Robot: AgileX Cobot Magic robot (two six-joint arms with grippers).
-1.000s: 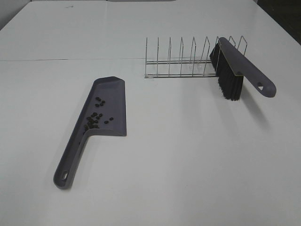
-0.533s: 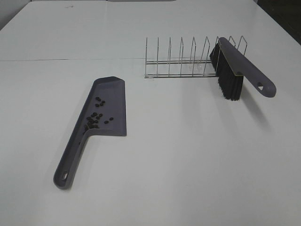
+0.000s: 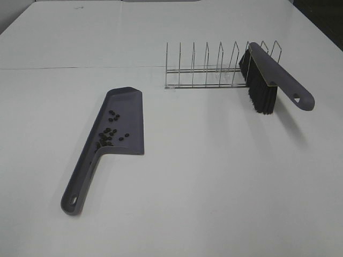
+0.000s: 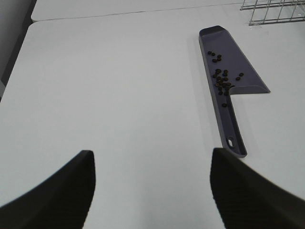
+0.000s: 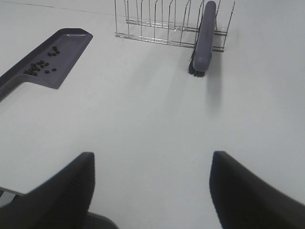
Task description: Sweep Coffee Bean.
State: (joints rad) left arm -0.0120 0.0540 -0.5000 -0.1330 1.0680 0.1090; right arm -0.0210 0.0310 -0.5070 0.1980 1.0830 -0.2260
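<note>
The white bench carries a grey dustpan holding the coffee beans; beyond it, a wire rack props a brush. Left hand and right hand both gape wide, empty.

The right gripper hangs over the flat white table with its two dark fingers far apart and nothing between them. Far from it lies the long grey plastic dustpan, flat on the table, with its handle running off the edge of the picture. The tiny dark brown coffee beans sit in the pan, most of them bunched near the handle end. Well apart from the dustpan stands a thin silver wire rack. A grey brush with black bristles seems to rest in the rack's end slot, handle pointing toward the gripper.
</note>
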